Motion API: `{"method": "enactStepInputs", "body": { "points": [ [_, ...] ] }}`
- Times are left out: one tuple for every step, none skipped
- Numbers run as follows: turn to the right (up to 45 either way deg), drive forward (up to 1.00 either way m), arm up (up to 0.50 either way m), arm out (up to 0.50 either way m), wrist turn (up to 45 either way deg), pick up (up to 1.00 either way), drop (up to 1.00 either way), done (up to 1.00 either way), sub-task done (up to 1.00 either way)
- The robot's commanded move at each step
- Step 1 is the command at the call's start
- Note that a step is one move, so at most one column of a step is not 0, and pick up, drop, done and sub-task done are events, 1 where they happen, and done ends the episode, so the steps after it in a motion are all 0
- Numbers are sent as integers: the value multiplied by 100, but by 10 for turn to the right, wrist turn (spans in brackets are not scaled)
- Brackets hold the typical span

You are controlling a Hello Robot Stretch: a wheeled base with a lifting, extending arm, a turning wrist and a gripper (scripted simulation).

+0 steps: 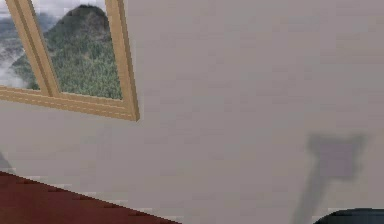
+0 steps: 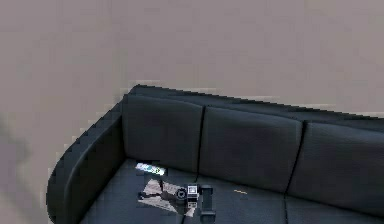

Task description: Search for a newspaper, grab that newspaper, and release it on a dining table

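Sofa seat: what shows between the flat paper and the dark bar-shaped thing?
In the arm side view, a small grey boxy part of the robot's own arm shows there in front of the sofa.

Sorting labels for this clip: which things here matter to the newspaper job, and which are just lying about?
Job: flat paper on the seat, likely the newspaper; tool.
Lying about: small pale thing; sofa; window.

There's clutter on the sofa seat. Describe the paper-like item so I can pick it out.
Find the dark sofa against the wall, then the seat at its left end in the arm side view. A flat grey-and-white sheet, likely the newspaper, lies there; unlike the robot's own dark gripper and wrist right of it, it is pale and wide.
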Motion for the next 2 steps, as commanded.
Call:
{"method": "enactStepInputs", "body": {
  "points": [
    [0,0,0,0,450,0,0,0,0],
    [0,0,0,0,90,0,0,0,0]
  ]
}}
